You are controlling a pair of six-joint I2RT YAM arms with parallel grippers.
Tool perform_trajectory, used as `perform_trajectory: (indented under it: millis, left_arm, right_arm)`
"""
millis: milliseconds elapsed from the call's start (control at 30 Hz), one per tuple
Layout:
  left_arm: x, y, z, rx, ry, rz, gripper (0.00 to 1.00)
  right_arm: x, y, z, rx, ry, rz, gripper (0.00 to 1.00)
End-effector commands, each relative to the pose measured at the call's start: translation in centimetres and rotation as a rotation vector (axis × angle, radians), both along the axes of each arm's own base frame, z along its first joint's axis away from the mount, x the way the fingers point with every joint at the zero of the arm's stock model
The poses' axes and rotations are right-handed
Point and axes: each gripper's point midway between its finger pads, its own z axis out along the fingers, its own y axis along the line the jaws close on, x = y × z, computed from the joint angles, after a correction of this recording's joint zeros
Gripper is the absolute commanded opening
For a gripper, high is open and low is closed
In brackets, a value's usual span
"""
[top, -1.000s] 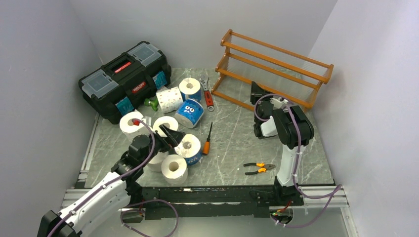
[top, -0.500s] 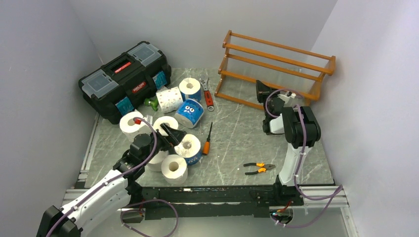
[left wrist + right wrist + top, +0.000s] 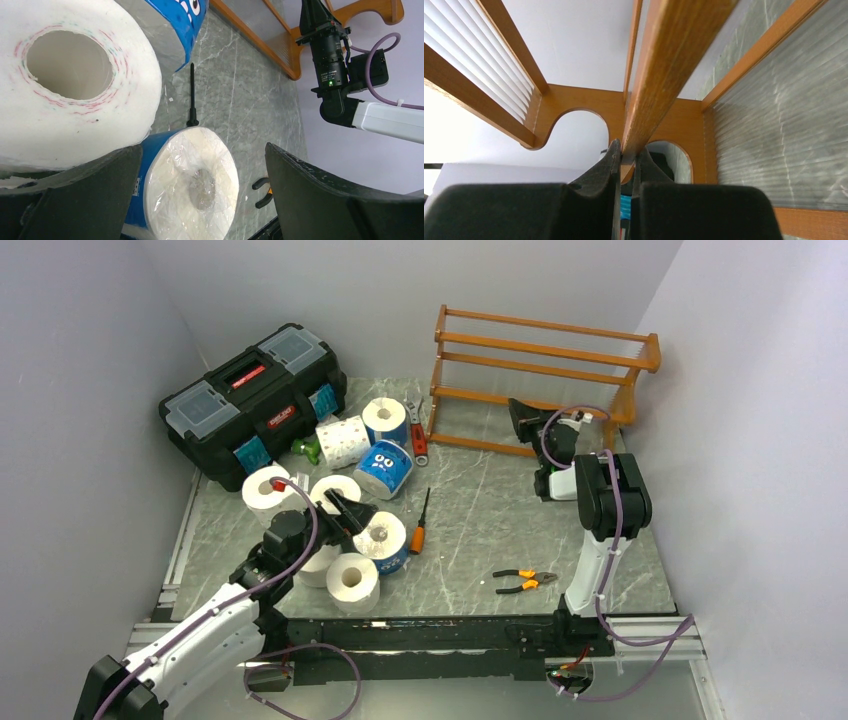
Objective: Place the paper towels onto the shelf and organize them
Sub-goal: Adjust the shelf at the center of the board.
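Paper towels [image 3: 352, 580]: all eight sit on the tabletop [image 3: 470, 530], left of centre. Five are white, three blue-wrapped. They form a loose cluster. Three lie just in front of the black toolbox [image 3: 250, 400]. The others are nearer the left arm, and several of them touch.

Shelf [image 3: 545, 340]: upright at the back right, long side roughly along the back wall [image 3: 400, 290], its left end close to the rear rolls.

Right gripper [image 3: 625, 159]: fingers pressed together on the edge of one wooden rail of the shelf. The top view puts the grip low on the shelf's front.

Left gripper [image 3: 202, 150]: jaws wide apart, one finger on either side of a blue-wrapped roll [image 3: 192, 185], a white roll close on its left. Nothing is gripped. Cannot tell whether either finger touches the wrapper.

Surface: grey-green marbled slab with pale veins, metal framing along the near and left edges.
- Screwdriver [image 3: 420, 525], orange handle, just right of the blue-wrapped roll.
- Red-handled wrench [image 3: 421, 432], between the rear rolls and the shelf.
- Orange-handled pliers [image 3: 525, 581], near the right arm's base.

Room: plain pale walls close the back, left and right sides.
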Motion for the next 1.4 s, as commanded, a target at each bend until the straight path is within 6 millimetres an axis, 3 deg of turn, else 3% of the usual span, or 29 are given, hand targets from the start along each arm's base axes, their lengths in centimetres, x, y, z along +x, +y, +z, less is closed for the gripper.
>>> perform_trajectory:
  millis: [0,367,667,733,800,867,1000,1100,1367]
  left_arm:
    - [-0.1,-0.4,0.5,-0.020,-0.015,-0.017,0.99]
    - [0.0,-0.5,0.3,-0.024,-0.010,-0.017,0.99]
    - [0.1,-0.6,0.5,-0.027,-0.009,-0.015,0.99]
    - [0.1,-0.6,0.5,-0.030,-0.008,-0.015,0.99]
    - [0.1,-0.5,0.4,-0.029,-0.008,-0.014,0.99]
    - [0.1,-0.4,0.6,-0.031,-0.015,-0.008,0.99]
    - [0.0,-0.1,1.1,-0.032,-0.030,0.004,0.99]
    - [0.0,0.0,1.3,-0.031,-0.036,0.007,0.99]
    - [-0.3,1.6,2.9,-0.006,-0.068,0.061,0.99]
  right_arm:
    - [-1.3,3.9,-1.6,-0.185,-0.001,0.184,0.00]
    - [1.0,3.3,-3.5,-0.231,0.067,0.222,0.00]
    - [-0.1,3.1,-3.4,-0.241,0.061,0.229,0.01]
    - [-0.3,2.8,-3.0,-0.241,0.059,0.228,0.11]
    - [-0.6,2.5,-2.4,-0.243,0.055,0.224,0.32]
    - [-0.8,2.2,-2.0,-0.250,0.062,0.217,0.46]
    - [-1.4,1.5,-0.8,-0.269,0.064,0.199,0.62]
    - [-2.3,1.4,0.3,-0.277,0.063,0.198,0.82]
    - [-8.7,1.6,1.8,-0.417,0.109,0.223,0.89]
